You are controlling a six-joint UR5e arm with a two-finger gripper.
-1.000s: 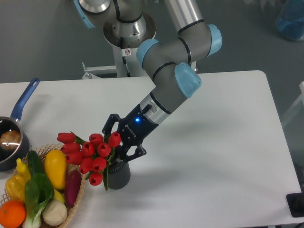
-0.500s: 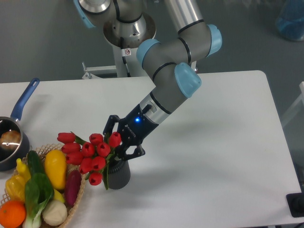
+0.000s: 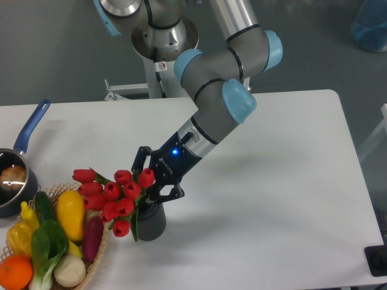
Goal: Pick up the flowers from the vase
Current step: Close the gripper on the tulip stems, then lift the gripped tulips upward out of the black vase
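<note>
- While my end effector (image 3: 156,183) sits low at the neck of the bunch, its fingers reach in around the stems just above the vase (image 3: 151,222); leaves hide the tips, so I cannot tell whether they have closed.
- My flowers (image 3: 115,196) are in the vase, leaning left over the basket (image 3: 100,254), heads well off centre.
- I judge the grip should land on the tied stems, not the blooms.
- Lifting should follow the lean of the stems, slowly, or the light vase may tip or ride up.
- I should stay clear of the vegetables (image 3: 69,214) under the blooms.
</note>
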